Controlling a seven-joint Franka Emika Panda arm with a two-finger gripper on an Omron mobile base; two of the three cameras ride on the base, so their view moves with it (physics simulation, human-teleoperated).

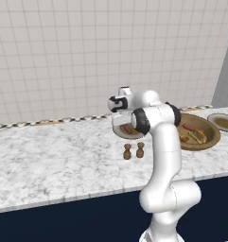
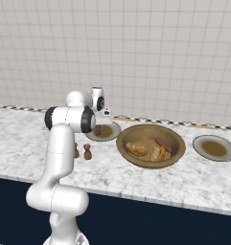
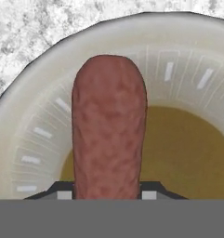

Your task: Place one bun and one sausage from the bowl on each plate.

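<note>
My gripper (image 3: 108, 193) is shut on a reddish-brown sausage (image 3: 108, 125), which hangs just above the left plate (image 3: 39, 116), a small one with a pale grey rim and brown centre. From the base views the gripper (image 2: 100, 124) sits over that plate (image 2: 109, 132), with the sausage (image 2: 98, 129) below the hand. To its right is the wide wooden bowl (image 2: 172, 155), holding buns (image 2: 136, 149) and another sausage (image 2: 163, 143). The second plate (image 2: 215, 147) lies bare at the far right. The bowl (image 1: 207, 142) and the right plate (image 1: 224, 122) also show past my arm.
Two small brown shakers (image 2: 87, 152) (image 2: 76, 150) stand on the marble counter (image 2: 193, 182) just in front of the left plate, close beside my arm. A tiled wall runs behind the counter. The counter's front edge drops to dark cabinets.
</note>
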